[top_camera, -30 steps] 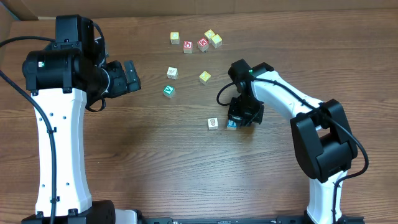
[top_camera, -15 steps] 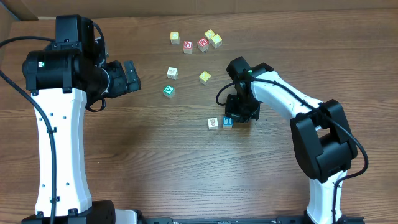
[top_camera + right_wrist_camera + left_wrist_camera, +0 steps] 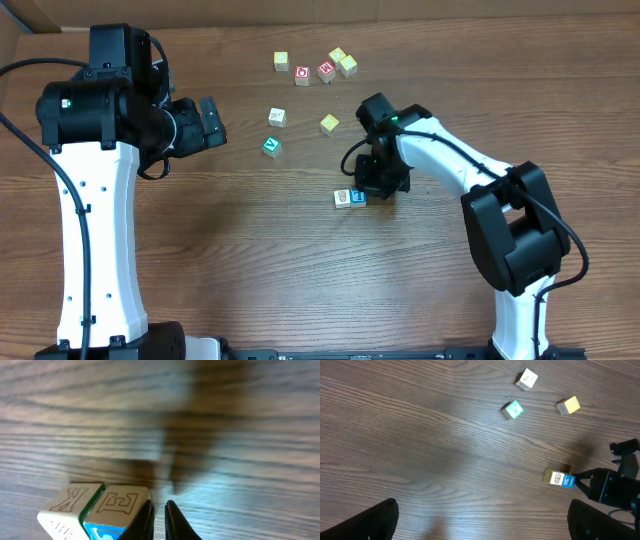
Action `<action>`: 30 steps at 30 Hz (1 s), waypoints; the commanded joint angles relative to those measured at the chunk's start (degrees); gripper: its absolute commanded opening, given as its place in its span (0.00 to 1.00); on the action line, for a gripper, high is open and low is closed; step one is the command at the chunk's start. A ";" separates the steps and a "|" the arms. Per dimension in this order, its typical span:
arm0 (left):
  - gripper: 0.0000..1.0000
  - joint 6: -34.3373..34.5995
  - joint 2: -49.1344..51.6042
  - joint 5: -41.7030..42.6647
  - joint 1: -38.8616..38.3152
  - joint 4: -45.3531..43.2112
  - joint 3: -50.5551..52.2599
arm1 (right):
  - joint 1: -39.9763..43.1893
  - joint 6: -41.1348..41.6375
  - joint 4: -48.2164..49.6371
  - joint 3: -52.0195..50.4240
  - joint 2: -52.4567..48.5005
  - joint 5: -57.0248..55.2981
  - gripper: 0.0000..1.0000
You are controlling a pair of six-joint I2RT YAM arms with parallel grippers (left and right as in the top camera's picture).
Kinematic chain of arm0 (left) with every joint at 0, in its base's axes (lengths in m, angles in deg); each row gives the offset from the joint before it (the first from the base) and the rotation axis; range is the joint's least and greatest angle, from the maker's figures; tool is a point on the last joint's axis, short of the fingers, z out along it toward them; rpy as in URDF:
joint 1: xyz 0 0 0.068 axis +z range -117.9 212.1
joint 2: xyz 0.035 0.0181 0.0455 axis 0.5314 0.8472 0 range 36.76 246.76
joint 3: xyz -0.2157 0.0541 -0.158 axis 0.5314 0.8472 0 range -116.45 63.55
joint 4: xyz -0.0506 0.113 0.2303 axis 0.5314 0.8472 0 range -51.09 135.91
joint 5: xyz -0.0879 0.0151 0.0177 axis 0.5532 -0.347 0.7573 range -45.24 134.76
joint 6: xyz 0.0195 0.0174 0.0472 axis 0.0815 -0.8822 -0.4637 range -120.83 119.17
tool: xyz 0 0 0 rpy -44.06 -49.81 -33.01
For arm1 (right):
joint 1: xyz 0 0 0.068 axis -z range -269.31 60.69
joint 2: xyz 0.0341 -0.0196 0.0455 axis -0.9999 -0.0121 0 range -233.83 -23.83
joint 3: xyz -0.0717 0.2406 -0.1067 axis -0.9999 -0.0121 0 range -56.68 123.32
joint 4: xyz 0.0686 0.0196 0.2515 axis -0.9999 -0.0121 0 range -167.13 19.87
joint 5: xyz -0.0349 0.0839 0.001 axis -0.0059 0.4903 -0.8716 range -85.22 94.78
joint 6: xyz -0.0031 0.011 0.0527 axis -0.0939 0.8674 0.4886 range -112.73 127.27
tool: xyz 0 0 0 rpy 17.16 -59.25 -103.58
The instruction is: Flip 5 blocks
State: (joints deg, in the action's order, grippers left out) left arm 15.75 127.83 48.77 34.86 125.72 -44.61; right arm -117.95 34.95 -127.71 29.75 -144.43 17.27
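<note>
I am watching the right claw (image 3: 371, 187) sitting low on the worktop (image 3: 250, 270). Its two fingers (image 3: 172, 515) are almost together, with only a sliver between them and nothing in that sliver. The blue block (image 3: 357, 197) is lying just beside the claw's tip, on the left in the wrist view. It is so close that I cannot tell whether the two are touching. That block is sitting flank to flank against a cream block (image 3: 343, 197), and from the wrist camera their tops are showing a drawing and a white letter on blue. The right arm's black wrist is hanging over the spot just behind the pair and blocking part of my overhead view there.

Farther up the worktop three more blocks are lying apart from one another: a green block (image 3: 271, 146), a white block (image 3: 277, 117) and a yellow block (image 3: 329, 124). Beyond them, near the far edge, two red blocks (image 3: 302, 75) are sitting in a loose cluster with three pale yellow blocks (image 3: 347, 66), well apart from both arms.

The left claw (image 3: 212, 121) is hovering off to the left above the worktop, its fingers spread wide and gripping nothing.
</note>
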 commanded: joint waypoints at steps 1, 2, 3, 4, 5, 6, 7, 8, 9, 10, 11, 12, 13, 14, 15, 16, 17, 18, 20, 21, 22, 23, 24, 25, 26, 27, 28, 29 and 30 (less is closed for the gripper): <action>1.00 0.76 0.33 -0.42 0.22 -0.09 -0.63 | -1.31 2.36 0.28 -0.35 0.46 0.90 0.11; 1.00 0.76 0.33 -0.42 0.22 -0.11 -0.63 | -1.36 3.50 0.28 -0.35 0.46 0.92 0.11; 1.00 0.76 0.33 -0.42 0.22 -0.11 -0.63 | -1.36 4.20 0.28 -0.35 0.46 0.92 0.11; 0.99 0.76 0.33 -0.42 0.22 -0.09 -0.63 | -1.36 4.52 0.35 -0.35 0.46 0.87 0.11; 1.00 0.76 0.33 -0.42 0.22 -0.11 -0.63 | -1.36 4.50 0.42 -0.35 0.46 0.68 0.11; 1.00 0.76 0.33 -0.42 0.22 -0.09 -0.63 | -1.36 4.48 0.42 -0.35 0.46 0.59 0.11; 1.00 0.76 0.33 -0.42 0.22 -0.11 -0.63 | -1.36 4.42 0.39 -0.35 0.46 0.31 0.11; 1.00 0.76 0.33 -0.42 0.22 -0.11 -0.63 | -1.25 4.20 0.35 -0.35 0.46 -0.04 0.11; 1.00 0.76 0.33 -0.42 0.22 -0.09 -0.63 | -1.09 3.58 0.37 -0.31 0.46 -0.52 0.11; 1.00 0.76 0.33 -0.42 0.22 -0.09 -0.63 | -0.83 3.37 0.28 -0.07 0.46 -1.55 0.11; 1.00 0.76 0.33 -0.42 0.22 -0.09 -0.63 | -0.52 3.39 0.24 0.26 0.46 -2.36 0.11; 1.00 0.76 0.33 -0.42 0.22 -0.11 -0.63 | -0.11 3.37 0.07 1.01 0.46 -2.58 0.11; 1.00 0.76 0.33 -0.42 0.22 -0.11 -0.63 | 0.39 3.39 -0.28 2.08 0.46 -2.45 0.11; 1.00 0.76 0.33 -0.42 0.22 -0.09 -0.63 | 0.79 3.39 -0.74 3.28 0.46 -2.32 0.11; 1.00 0.76 0.33 -0.42 0.22 -0.09 -0.63 | 1.11 3.41 -1.40 4.92 0.46 -2.32 0.11; 1.00 0.76 0.33 -0.39 0.22 -0.09 -0.63 | 1.38 3.39 -1.92 6.49 0.46 -2.34 0.11; 1.00 0.76 0.33 -0.39 0.22 -0.11 -0.63 | 1.40 3.39 -2.27 8.04 0.46 -2.34 0.11; 1.00 0.76 0.33 -0.39 0.22 -0.09 -0.63 | 1.40 3.39 -2.34 9.68 0.46 -2.34 0.11; 1.00 0.76 0.33 -0.42 0.22 -0.09 -0.63 | 1.11 3.41 -2.05 12.04 0.46 -2.34 0.08; 1.00 0.76 0.33 -0.42 0.22 -0.11 -0.63 | 0.68 3.41 -1.62 12.90 0.46 -2.34 0.08; 1.00 0.76 0.33 -0.39 0.22 -0.11 -0.63 | 0.15 3.41 -0.90 13.25 0.46 -2.36 0.07; 1.00 0.76 0.33 -0.42 0.22 -0.09 -0.63 | -0.39 3.41 0.07 13.29 0.46 -2.45 0.06; 1.00 0.76 0.33 -0.42 0.22 -0.09 -0.63 | -1.29 3.45 1.29 13.27 0.44 -3.06 0.05; 1.00 0.76 0.33 -0.42 0.22 -0.09 -0.63 | -1.92 3.58 1.92 13.27 0.26 -3.76 0.04; 1.00 0.76 0.33 -0.39 0.22 -0.09 -0.63 | -2.97 3.67 2.84 13.27 0.07 -5.20 0.04; 1.00 0.76 0.33 -0.42 0.22 -0.09 -0.63 | -4.09 3.67 3.72 13.14 0.00 -6.73 0.04; 1.00 0.76 0.33 -0.42 0.22 -0.09 -0.63 | -5.16 3.67 4.61 12.79 -0.09 -8.20 0.04; 1.00 0.76 0.33 -0.42 0.22 -0.09 -0.63 | -6.38 3.69 5.46 12.37 -0.09 -9.99 0.04; 1.00 0.76 0.33 -0.42 0.22 -0.09 -0.63 | -7.48 3.76 5.95 12.13 -0.09 -11.76 0.04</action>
State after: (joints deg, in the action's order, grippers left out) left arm 15.75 127.83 48.77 34.86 125.70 -44.61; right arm -121.95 38.60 -122.77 42.10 -144.45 11.24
